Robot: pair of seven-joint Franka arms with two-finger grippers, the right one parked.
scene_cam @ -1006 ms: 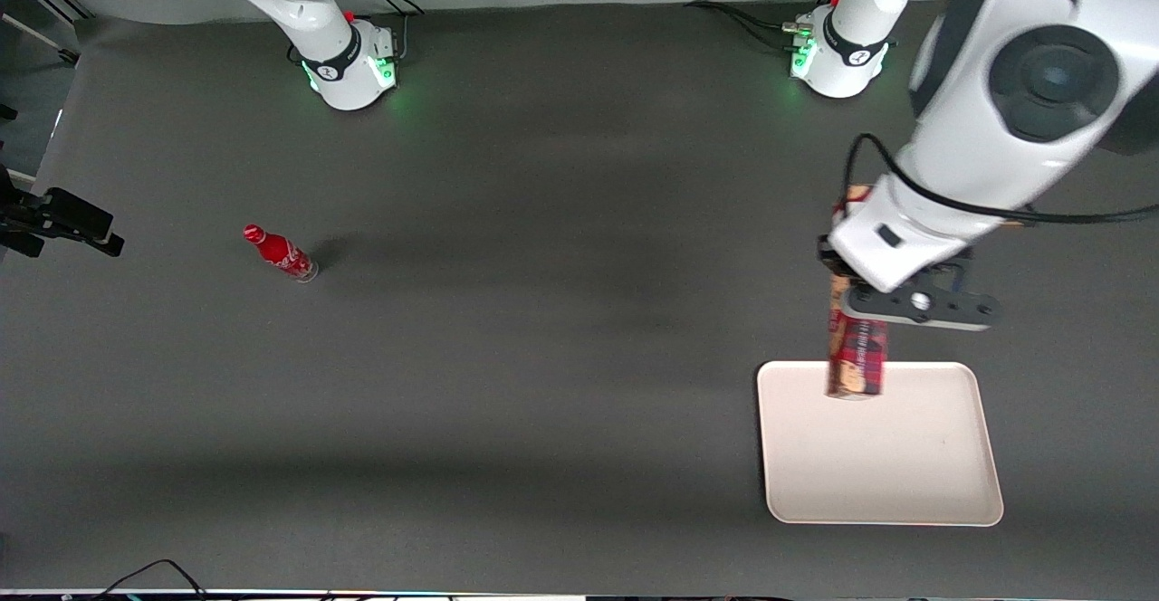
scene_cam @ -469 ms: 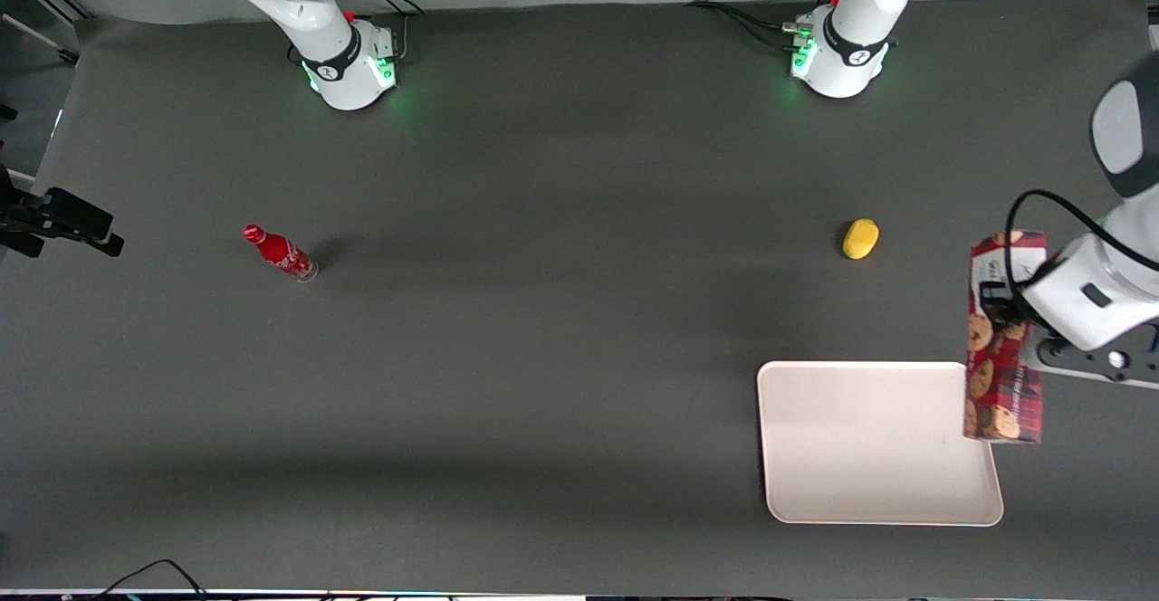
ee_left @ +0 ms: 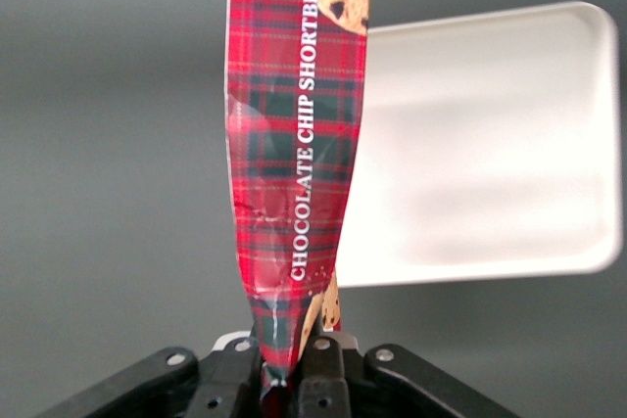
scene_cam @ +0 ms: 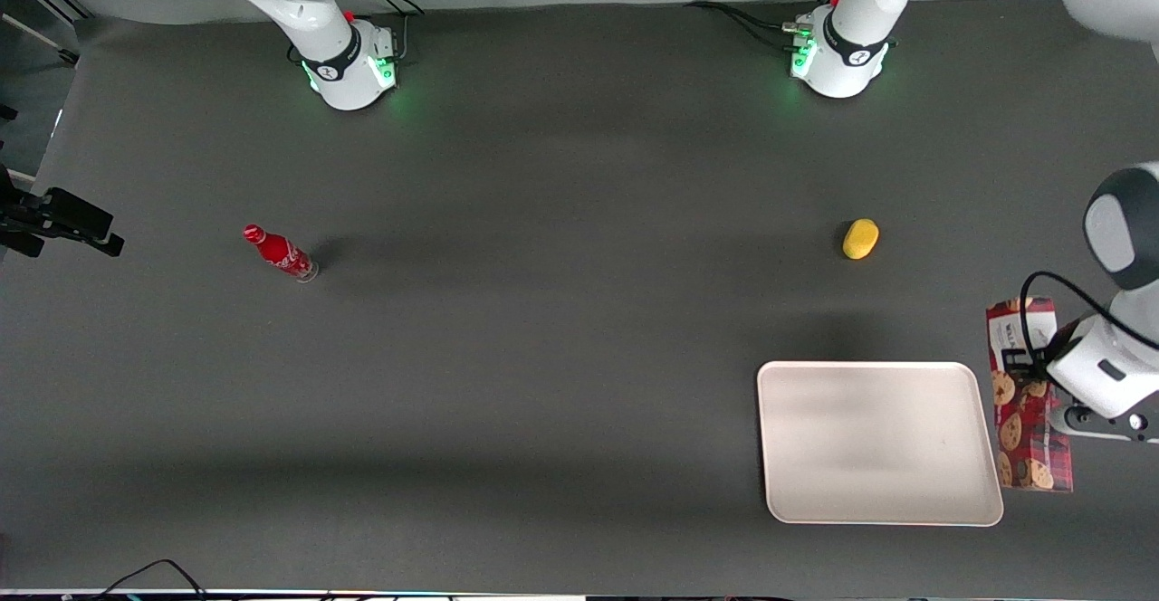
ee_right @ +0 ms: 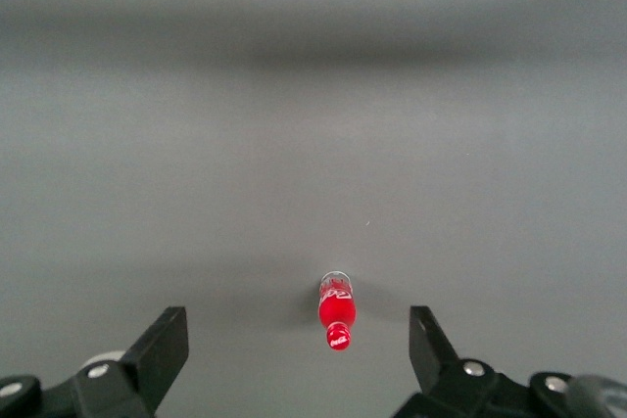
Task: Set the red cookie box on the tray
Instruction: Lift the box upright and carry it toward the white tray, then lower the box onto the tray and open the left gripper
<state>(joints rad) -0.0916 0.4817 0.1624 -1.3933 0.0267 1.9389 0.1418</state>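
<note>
The red cookie box, a dark red tartan carton with cookie pictures, is off the cream-white tray, just past the tray's rim toward the working arm's end of the table. My left gripper is shut on the box about a third of the way along it, nearer the white-label end. In the left wrist view the gripper pinches the box, which is creased where it is held. The tray lies beside the box. I cannot tell whether the box touches the table.
A small yellow object lies on the table farther from the front camera than the tray. A small red bottle stands toward the parked arm's end and also shows in the right wrist view. The table's edge is close to the box.
My gripper has carried the box from over the tray's farther rim sideways toward the working arm's end, then nearer the front camera and lower. The yellow object has come into sight.
</note>
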